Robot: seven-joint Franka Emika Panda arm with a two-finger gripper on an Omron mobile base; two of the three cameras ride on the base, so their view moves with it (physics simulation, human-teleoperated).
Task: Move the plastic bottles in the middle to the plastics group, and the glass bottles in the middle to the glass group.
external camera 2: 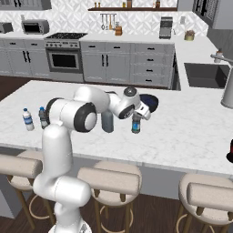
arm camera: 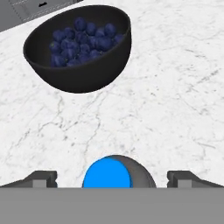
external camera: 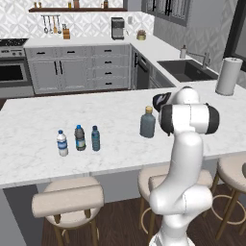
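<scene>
In the hand view my open gripper [arm camera: 113, 178] looks straight down on the blue cap of a dark plastic bottle [arm camera: 108, 173], which sits between the two fingertips [arm camera: 41, 179] without touching them. From the right base view that bottle [external camera 2: 135, 124], with a blue label band, stands on the island just under the gripper [external camera 2: 142, 113]. The broad grey-blue glass bottle [external camera: 148, 123] stands upright a little to its left, partly behind my arm [external camera 2: 107, 123]. At the left of the island the plastics group [external camera: 71, 140] holds a clear-white and a dark bottle, with a translucent blue bottle [external camera: 95, 138] right beside them.
A black bowl of blueberries [arm camera: 78, 48] sits just beyond the bottle under the gripper, also in the right base view [external camera 2: 149, 102]. A paper towel roll [external camera: 228, 77] and a sink [external camera: 187, 70] lie at the far right. Stools [external camera: 67, 202] line the island's near edge.
</scene>
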